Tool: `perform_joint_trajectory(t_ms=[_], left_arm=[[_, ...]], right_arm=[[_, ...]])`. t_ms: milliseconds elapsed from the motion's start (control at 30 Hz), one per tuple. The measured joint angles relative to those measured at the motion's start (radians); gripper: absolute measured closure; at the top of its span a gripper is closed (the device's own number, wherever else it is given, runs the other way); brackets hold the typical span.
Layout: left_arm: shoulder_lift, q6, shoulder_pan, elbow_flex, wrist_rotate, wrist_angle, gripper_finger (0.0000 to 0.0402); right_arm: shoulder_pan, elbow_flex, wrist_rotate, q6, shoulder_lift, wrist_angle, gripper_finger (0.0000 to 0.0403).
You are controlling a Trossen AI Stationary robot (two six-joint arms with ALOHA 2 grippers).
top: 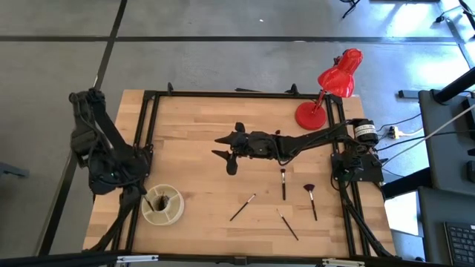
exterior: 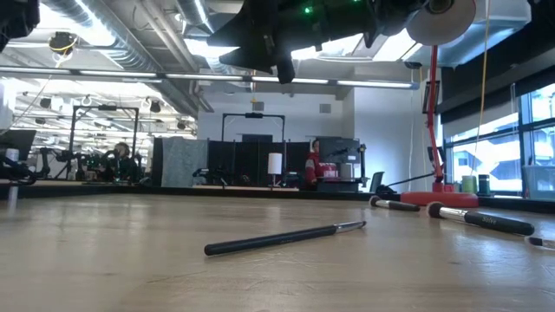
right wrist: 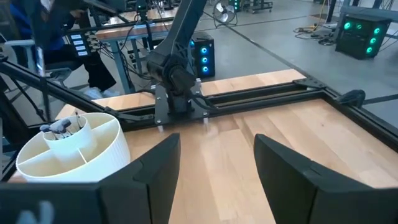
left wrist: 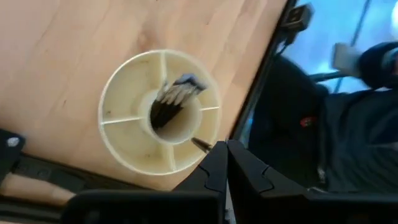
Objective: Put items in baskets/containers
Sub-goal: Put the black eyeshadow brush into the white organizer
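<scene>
brushes [top: 200, 121] in container [top: 162, 205], four brushes [top: 243, 208] right

In the low view the container is out of frame and a brush [exterior: 545, 243] is cut by the edge (only its end shows) — a seated person [exterior: 120, 161] far behind is too small to make out

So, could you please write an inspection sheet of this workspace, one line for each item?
Surface: wooden table inside a black frame.
Job's things: cream container at the left front corner, several brushes standing in its centre tube; four brushes lie loose right of centre near the front, and a fan-tipped one.
Clutter: red desk lamp at the back right.
Grippers: left claw shut, beside the container; right claw open, raised over the table's middle.
Cables: bundle by the right arm's base.
Surroundings: workshop with desks and equipment; a person in the far background.
</scene>
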Motion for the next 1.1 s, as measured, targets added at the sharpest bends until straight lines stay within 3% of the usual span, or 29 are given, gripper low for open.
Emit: perform_joint_trajectory(t_ms=[267,533,667,800,967,1100], left_arm=[[0.012,0.114,0.038,0.058,-0.161,-0.026,0.0398],[0.104,0.106,0.085,0.057,0.02,-0.161,0.0398],[0.133,0.109,0.097,0.057,0.016,-0.143,0.0398],[0.162,0.147,0.111,0.057,-0.029,-0.112,0.0395],[0.219,0.199,0.144,0.057,-0.033,-0.102,0.0355],[0.261,0.242,0.172,0.057,-0.057,-0.104,0.0305]], right_arm=[[0.0,0.0,-0.006,-0.002,0.001,-0.011,0.0198],[0.0,0.0,-0.01,0.0,0.001,-0.029,0.0198],[0.0,0.0,-0.012,0.002,0.001,-0.036,0.0198],[-0.004,0.0,-0.092,0.045,0.001,-0.037,0.0198],[-0.028,0.0,-0.286,0.141,-0.013,-0.078,0.0198],[-0.042,0.0,-0.286,0.156,-0.089,-0.228,0.0198]])
